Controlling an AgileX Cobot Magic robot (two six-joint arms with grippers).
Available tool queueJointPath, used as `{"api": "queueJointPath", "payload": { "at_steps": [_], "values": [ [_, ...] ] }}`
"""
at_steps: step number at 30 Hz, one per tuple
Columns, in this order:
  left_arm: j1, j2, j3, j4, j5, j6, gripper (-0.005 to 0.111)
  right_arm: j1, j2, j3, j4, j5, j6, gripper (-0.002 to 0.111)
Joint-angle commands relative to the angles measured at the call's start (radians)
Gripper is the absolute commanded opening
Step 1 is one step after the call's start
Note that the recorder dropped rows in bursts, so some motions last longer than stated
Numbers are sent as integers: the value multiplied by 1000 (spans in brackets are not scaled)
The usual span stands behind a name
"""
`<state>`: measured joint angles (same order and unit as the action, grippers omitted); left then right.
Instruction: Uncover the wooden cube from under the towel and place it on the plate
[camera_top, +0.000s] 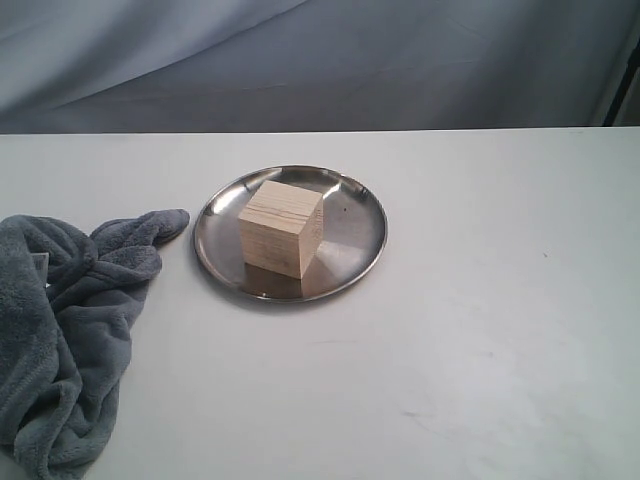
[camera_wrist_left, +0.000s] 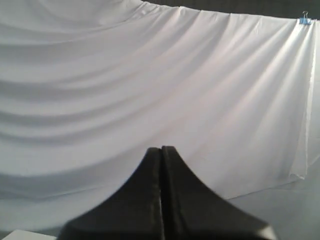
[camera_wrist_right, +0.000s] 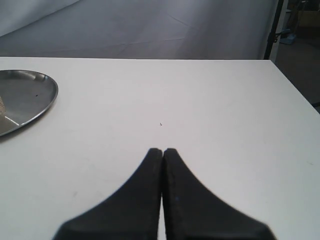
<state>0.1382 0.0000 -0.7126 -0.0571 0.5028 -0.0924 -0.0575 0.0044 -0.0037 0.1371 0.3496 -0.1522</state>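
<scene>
The wooden cube (camera_top: 281, 227), pale with grain lines, rests uncovered on the shiny round plate (camera_top: 350, 215) near the middle of the white table. The blue-grey towel (camera_top: 62, 330) lies crumpled at the table's left edge, one corner reaching close to the plate's rim. Neither arm shows in the exterior view. My left gripper (camera_wrist_left: 161, 149) is shut on nothing and faces only a white backdrop cloth. My right gripper (camera_wrist_right: 163, 150) is also shut and empty, hovering above bare table with the plate's rim (camera_wrist_right: 30, 97) off to one side.
A grey-white draped curtain (camera_top: 320, 60) hangs behind the table. The table's far edge and right edge (camera_wrist_right: 292, 85) show in the right wrist view, with a dark stand pole (camera_wrist_right: 274, 30) beyond. A blue clip (camera_wrist_left: 304, 20) holds the backdrop.
</scene>
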Motion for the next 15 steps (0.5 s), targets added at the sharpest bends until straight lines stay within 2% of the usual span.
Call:
{"api": "queueJointPath", "payload": {
  "at_steps": [1, 5, 9, 15],
  "values": [
    [1, 0, -45, -63, -21, 73, 0, -2, -4, 4, 7, 0, 3, 0],
    [1, 0, -43, -42, -36, 172, 0, -2, -4, 4, 7, 0, 3, 0],
    [1, 0, -7, 13, -66, 175, 0, -2, -4, 4, 7, 0, 3, 0],
    [1, 0, 77, 16, -96, 175, 0, -2, -4, 4, 7, 0, 3, 0]
  ]
}}
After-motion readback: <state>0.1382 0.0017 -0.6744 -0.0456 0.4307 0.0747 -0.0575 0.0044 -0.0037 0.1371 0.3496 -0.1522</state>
